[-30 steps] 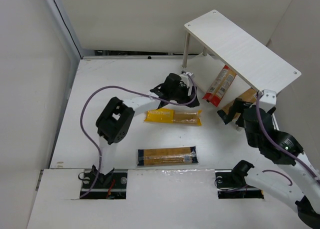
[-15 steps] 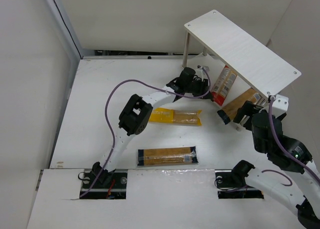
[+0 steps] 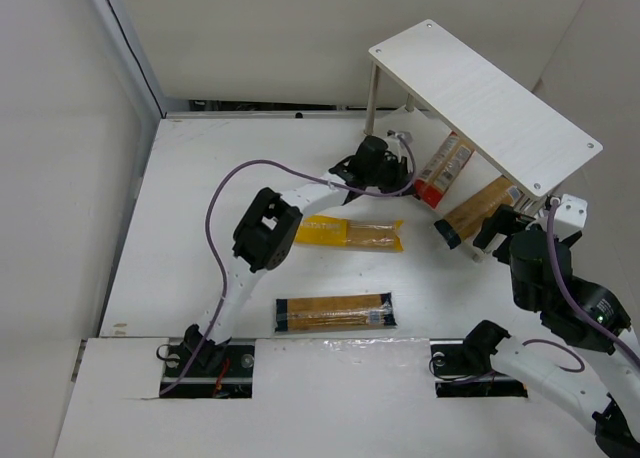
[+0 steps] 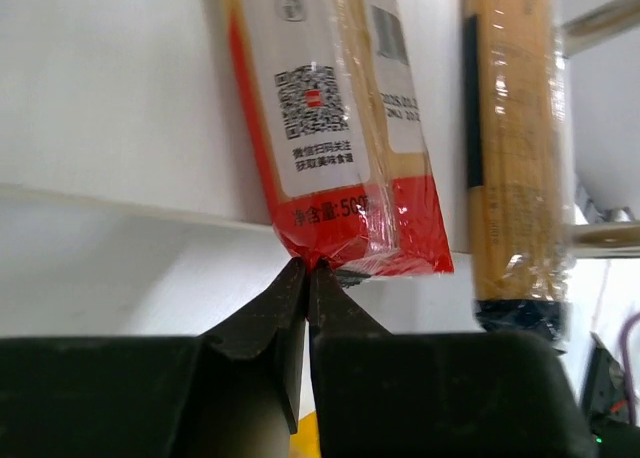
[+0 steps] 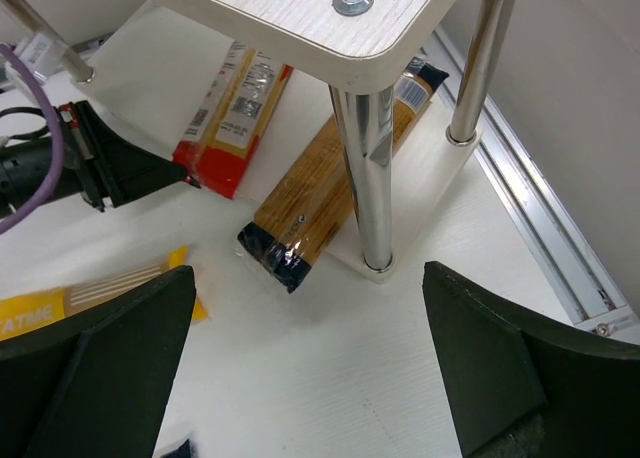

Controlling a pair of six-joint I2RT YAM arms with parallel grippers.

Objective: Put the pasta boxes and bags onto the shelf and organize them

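Left gripper (image 4: 306,270): clenched shut, a bit of wrapper between the fingertips; tips against near end of red-ended pack (image 4: 340,128), straight ahead on lower board of shelf (image 5: 300,18).
Right gripper (image 5: 308,308): spread wide, empty; navy-ended pack (image 5: 335,173) just ahead, beside a shelf leg.
Yellow pack (image 3: 345,234): behind left gripper, flat on table (image 3: 200,178).

Pale wood-grain shelf (image 3: 480,93); red-ended pack (image 4: 345,178); navy-ended pack (image 5: 320,193); yellow pack (image 3: 345,233), lettering apparently white.

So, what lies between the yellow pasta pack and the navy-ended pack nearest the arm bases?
Nothing: between the yellow pack and that navy-ended pack there is only bare table, as the top view shows.
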